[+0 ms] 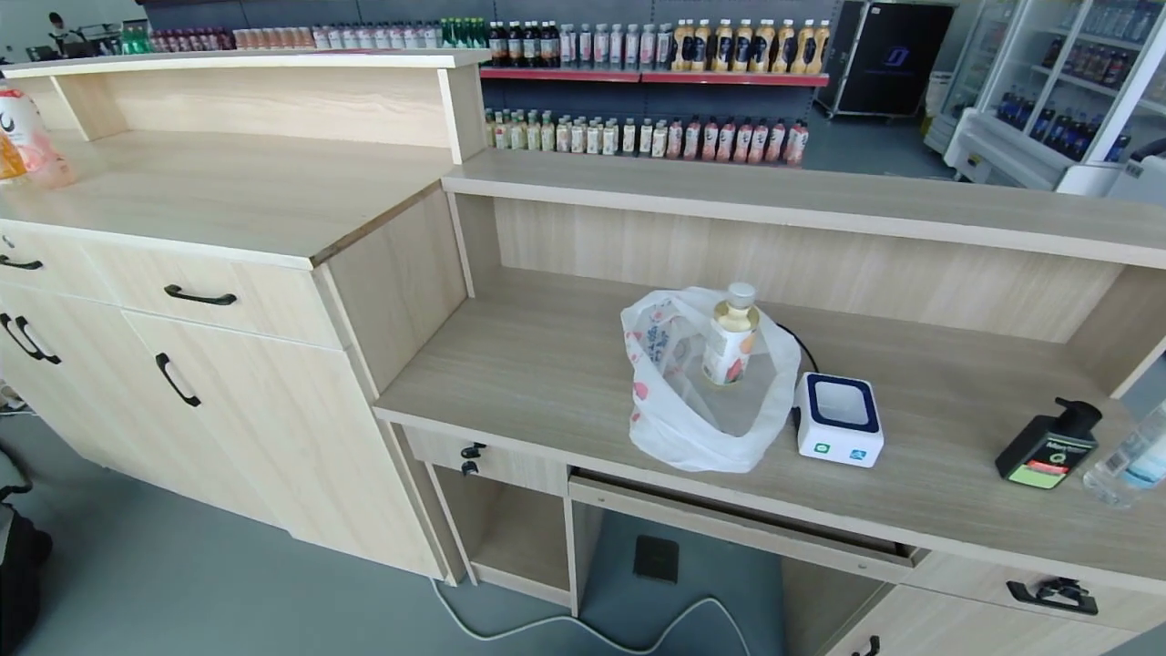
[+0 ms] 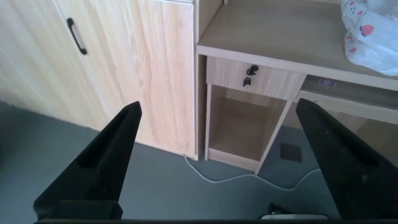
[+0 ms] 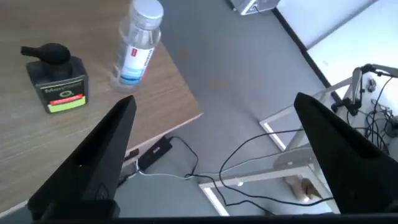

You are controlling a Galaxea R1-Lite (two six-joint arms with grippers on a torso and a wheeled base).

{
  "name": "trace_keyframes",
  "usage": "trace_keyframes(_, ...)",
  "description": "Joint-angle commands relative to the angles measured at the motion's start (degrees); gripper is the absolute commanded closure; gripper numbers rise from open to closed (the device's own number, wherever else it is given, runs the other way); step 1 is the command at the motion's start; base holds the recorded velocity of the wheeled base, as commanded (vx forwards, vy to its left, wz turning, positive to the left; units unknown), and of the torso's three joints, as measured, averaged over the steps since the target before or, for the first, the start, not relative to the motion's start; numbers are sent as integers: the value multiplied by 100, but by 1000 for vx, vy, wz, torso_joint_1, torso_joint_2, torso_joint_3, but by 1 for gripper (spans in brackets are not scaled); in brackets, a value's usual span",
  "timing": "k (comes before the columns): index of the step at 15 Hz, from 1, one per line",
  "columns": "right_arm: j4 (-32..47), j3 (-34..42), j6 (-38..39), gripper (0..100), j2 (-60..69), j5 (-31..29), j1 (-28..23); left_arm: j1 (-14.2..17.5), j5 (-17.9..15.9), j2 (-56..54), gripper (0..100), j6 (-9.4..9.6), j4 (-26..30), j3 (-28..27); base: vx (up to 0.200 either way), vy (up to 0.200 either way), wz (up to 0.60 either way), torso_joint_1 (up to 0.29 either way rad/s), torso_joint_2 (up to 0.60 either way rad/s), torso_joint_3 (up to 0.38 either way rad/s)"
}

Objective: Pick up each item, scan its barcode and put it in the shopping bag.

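Left gripper [image 2: 219, 106] hangs with its two black fingers spread wide and nothing between them, above the grey floor [image 2: 174, 183] in front of the wooden counter [image 1: 547, 364]. The right gripper [image 3: 214, 98] is likewise wide apart and empty, above the counter's right end, where a black pump bottle [image 3: 55, 78] and a clear water bottle [image 3: 138, 43] sit side by side. On the counter, a white shopping bag [image 1: 683, 428] lies open with a pale drink bottle [image 1: 731, 337] upright inside it. A white scanner [image 1: 839, 419] with a dark-rimmed window stands just beside the bag, on its right.
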State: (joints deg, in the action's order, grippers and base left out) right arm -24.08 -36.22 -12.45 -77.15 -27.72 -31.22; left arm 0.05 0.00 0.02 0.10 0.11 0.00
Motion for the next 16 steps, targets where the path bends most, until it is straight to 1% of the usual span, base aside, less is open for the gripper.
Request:
trace_keyframes(1,122,-500,462,0,-704,698,-429,4,0,-2,0,-1,-2,0,0,0,0,-159,330,139)
trace_keyframes(2,131,-694,462,0,-942,1366,-596,4,0,-2,0,-1,-2,0,0,0,0,-71,154,71)
trace_keyframes(3,114,-834,471,0,-1223,1709,-640,4,9,-2,0,-1,-2,0,0,0,0,-46,66,36)
trace_keyframes(4,96,-940,577,0,-1425,1744,-578,4,0,-2,0,-1,-2,0,0,0,0,0,0,0)
trace_keyframes(6,-53,-1019,779,0,-1759,1753,-358,4,0,-2,0,-1,-2,0,0,0,0,0,0,0)
trace_keyframes(7,-88,-1001,1034,0,-1935,1717,-244,4,0,-2,0,-1,-2,0,0,0,0,0,0,0)
trace_keyframes(9,-124,-931,1658,0,-2163,1656,186,4,0,-2,0,-1,-2,0,0,0,0,0,0,0)
trace_keyframes(10,-185,-922,1842,0,-2199,1524,310,4,0,-2,0,-1,-2,0,0,0,0,0,0,0)
trace_keyframes(14,-528,-940,2203,0,-2577,1366,723,4,0,-2,0,-1,-2,0,0,0,0,0,0,0)
trace_keyframes(16,-598,-940,2449,0,-2770,1032,828,4,0,-2,0,-1,-2,0,0,0,0,0,0,0)
